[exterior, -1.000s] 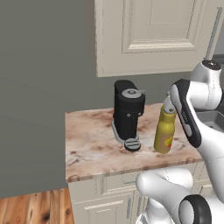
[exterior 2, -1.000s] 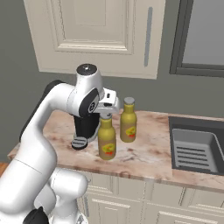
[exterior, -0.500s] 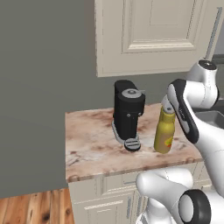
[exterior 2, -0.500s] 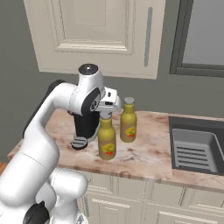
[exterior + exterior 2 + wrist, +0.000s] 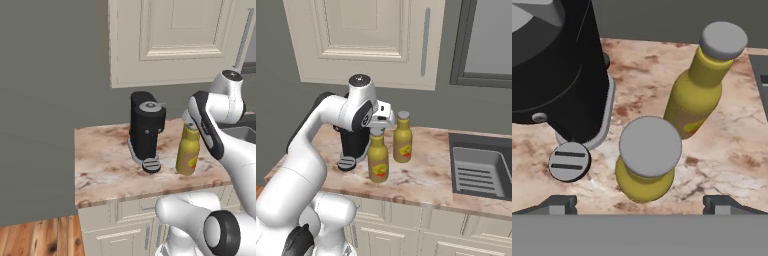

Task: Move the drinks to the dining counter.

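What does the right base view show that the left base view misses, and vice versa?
Right base view: the rear bottle stands clear beside the near bottle, the sink lies open, and the gripper hangs just above the near bottle's cap.
Left base view: the wood floor left of the cabinet.
Both: the black coffee machine, the near bottle, the marble counter and the upper cabinet door.

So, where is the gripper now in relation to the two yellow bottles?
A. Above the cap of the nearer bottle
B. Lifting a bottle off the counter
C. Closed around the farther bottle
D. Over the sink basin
A: in the hand view the nearer bottle sits centred between the open fingertips of the gripper, grey cap up.
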